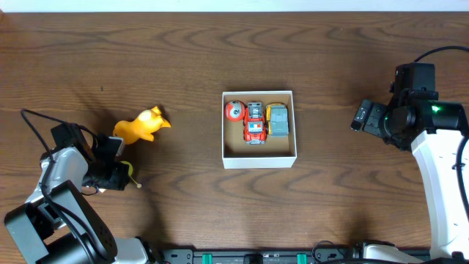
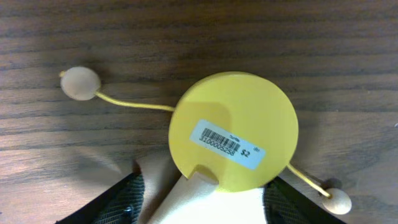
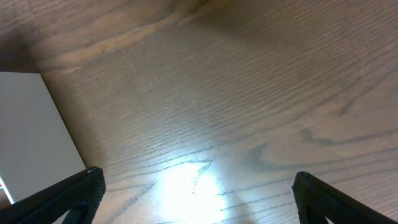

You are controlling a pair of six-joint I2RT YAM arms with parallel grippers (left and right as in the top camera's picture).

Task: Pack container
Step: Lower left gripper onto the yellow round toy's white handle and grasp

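**Clerk:** Largest items first, please.

**Inspector:** The table (image 1: 220, 44) is bare dark wood with wide open room between the arms. The container (image 1: 259, 160) sits at its centre. Inside it, three toys (image 1: 254, 121) are ranked along the far wall, and only a strip of floor along the near wall is free.

**Clerk:** Grippers?

**Inspector:** The right gripper (image 3: 198, 179) is spread wide and empty, over wood to the container's right. The left gripper (image 2: 202, 186), at the table's left, straddles the pale handle (image 2: 199, 199) of a yellow drum toy (image 2: 233, 130). It is not yet clamped.

**Clerk:** Recommendation?

**Inspector:** In my judgement the step in hand is securing the drum. Seat the handle squarely and lift until both corded beads (image 2: 79, 83) hang free. Pass wide of the orange toy (image 1: 139, 128) nearby, then lower into the free strip without snagging the cords on the thin wall.
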